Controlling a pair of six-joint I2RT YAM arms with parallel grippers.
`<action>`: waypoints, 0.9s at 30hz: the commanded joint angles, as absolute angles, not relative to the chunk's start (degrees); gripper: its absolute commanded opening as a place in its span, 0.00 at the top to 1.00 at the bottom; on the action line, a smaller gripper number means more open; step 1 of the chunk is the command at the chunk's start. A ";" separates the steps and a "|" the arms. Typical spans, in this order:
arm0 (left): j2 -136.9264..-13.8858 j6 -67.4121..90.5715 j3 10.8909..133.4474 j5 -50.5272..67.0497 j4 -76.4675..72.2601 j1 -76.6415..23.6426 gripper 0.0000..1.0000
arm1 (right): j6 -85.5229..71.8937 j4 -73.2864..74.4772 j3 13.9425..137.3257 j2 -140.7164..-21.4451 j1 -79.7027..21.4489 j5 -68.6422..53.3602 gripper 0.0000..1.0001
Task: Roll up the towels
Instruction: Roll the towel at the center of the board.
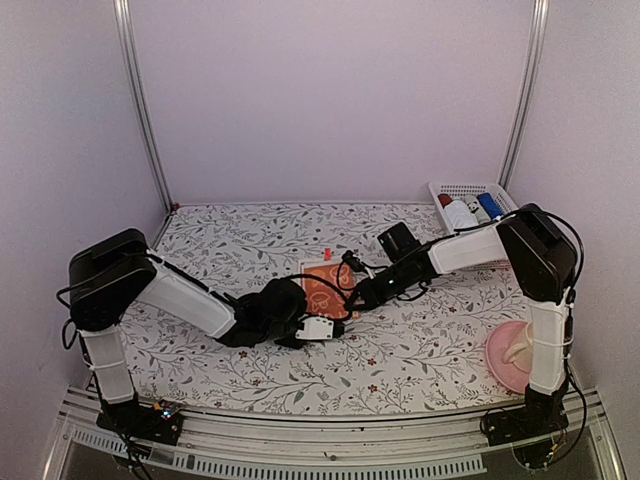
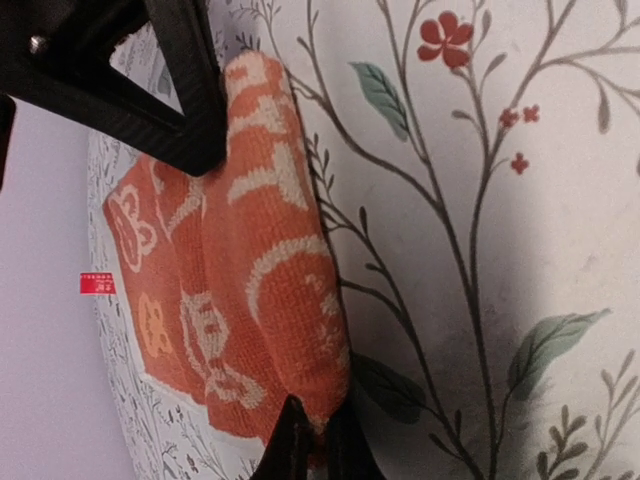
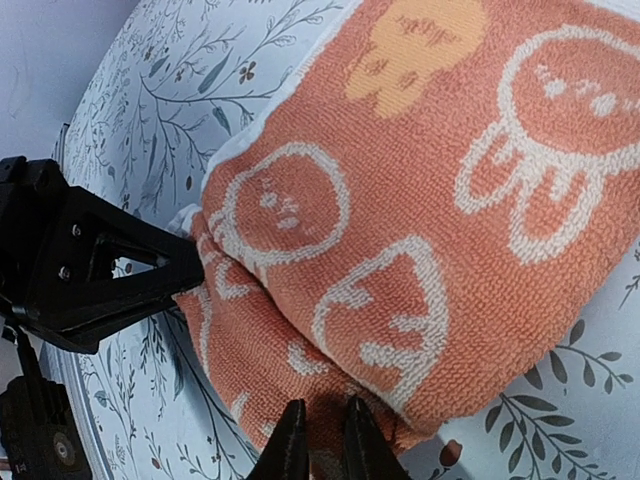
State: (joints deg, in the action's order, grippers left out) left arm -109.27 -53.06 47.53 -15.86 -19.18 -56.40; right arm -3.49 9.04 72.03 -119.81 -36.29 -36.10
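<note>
One of the towels, orange-red with white cartoon faces (image 1: 325, 283), lies mid-table with its near edge rolled into a thick fold (image 2: 280, 290). My left gripper (image 1: 312, 318) is shut on one end of that fold; in its wrist view the fingertips (image 2: 315, 445) pinch the cloth. The right gripper (image 1: 350, 298) is slightly open at the other end, with cloth (image 3: 420, 200) bunched between its tips (image 3: 322, 440). Each wrist view shows the other gripper across the fold: the right one (image 2: 190, 130) and the left one (image 3: 140, 270).
A white basket (image 1: 470, 190) with rolled towels stands at the back right. A pink object (image 1: 512, 355) sits near the right arm's base. A small red tag (image 1: 327, 250) lies just behind the towel. Frame posts rise at both back corners.
</note>
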 commanded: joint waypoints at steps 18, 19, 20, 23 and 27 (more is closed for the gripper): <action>-106.26 -45.39 61.60 23.76 23.67 -45.24 1.00 | 28.32 -11.82 38.53 -82.95 -47.07 -14.16 0.28; -106.79 -45.36 62.49 25.09 24.95 -44.72 1.00 | 31.13 -13.20 37.40 -82.66 -48.74 -12.87 0.28; -107.46 -45.35 63.40 26.37 26.23 -44.25 1.00 | 32.57 -13.87 37.00 -83.00 -50.11 -11.94 0.28; -109.41 -45.29 66.37 30.24 29.95 -42.66 1.00 | 36.45 -15.00 37.72 -85.93 -54.19 -7.85 0.27; -111.85 -45.18 69.37 34.36 33.87 -40.32 1.00 | 40.77 -16.36 39.75 -91.02 -57.57 -3.35 0.28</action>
State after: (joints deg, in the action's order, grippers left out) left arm -109.45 -45.69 66.78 27.40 27.07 -42.59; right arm 33.52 -12.16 37.95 -86.96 -55.33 -10.44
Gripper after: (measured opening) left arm 0.042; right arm 0.726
